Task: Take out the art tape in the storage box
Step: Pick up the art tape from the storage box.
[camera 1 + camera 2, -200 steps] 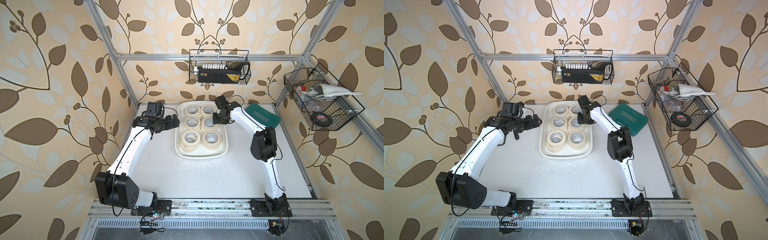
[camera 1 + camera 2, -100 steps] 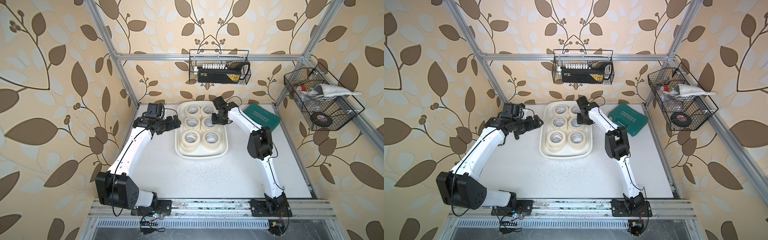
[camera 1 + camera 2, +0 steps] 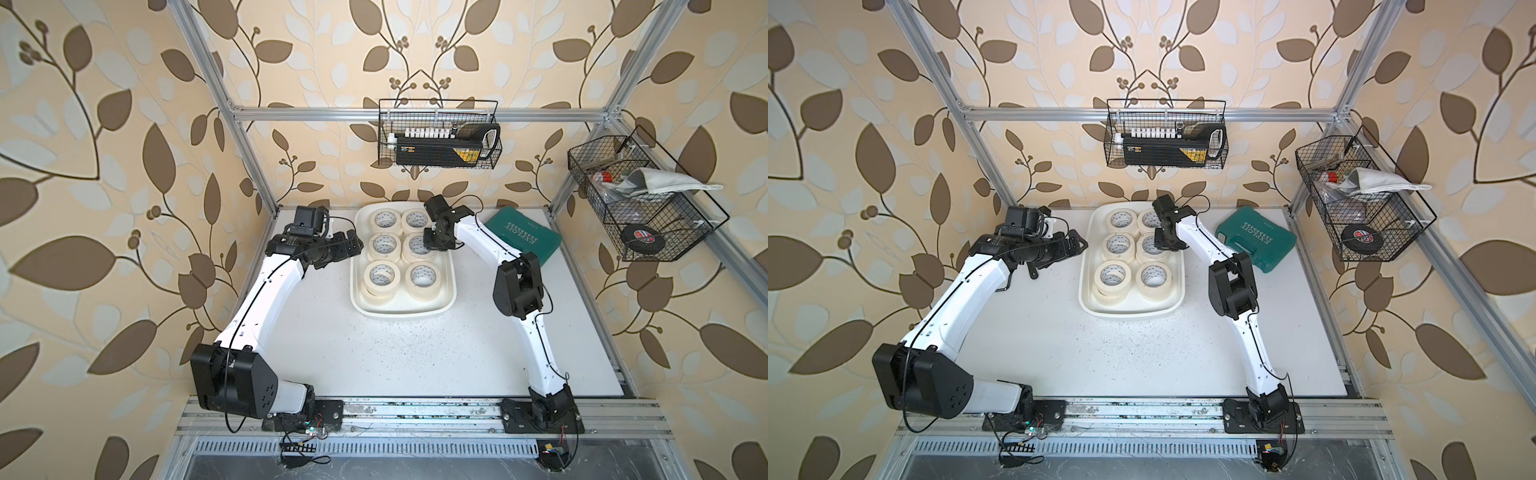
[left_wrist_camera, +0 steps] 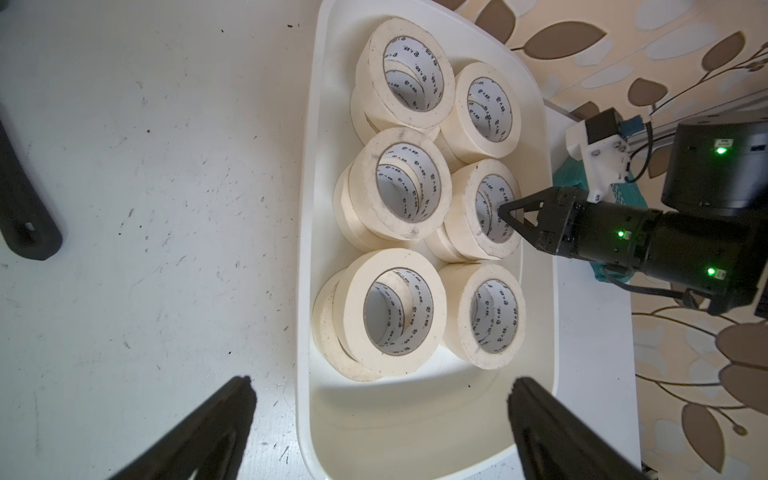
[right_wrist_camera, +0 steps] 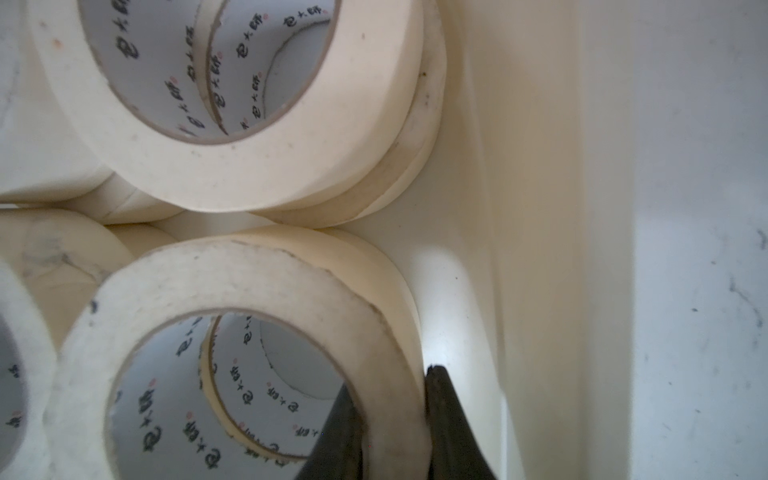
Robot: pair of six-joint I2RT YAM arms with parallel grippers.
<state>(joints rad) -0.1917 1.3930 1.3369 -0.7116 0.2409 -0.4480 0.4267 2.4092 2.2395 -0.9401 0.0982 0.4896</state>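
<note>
Art tape (image 3: 381, 277) sits in the white storage box (image 3: 399, 309) as six stacks, two columns by three rows, toward 12 o'clock on the table (image 3: 374, 353). Right gripper (image 5: 388, 378) is clamped on the wall of the top roll (image 5: 249, 270) in the middle stack on the box's 3 o'clock side, one finger inside the core and one outside. Left gripper (image 4: 380, 390) hovers spread wide beside the box's 9 o'clock rim. Teal tool case (image 3: 523, 235) lies at the box's 3 o'clock.

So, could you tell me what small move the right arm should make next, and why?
Probably a straight lift: the right pincer pinches the wall of one art tape roll, one finger inside its core, one outside, and the storage box wall stands close beside it.
</note>
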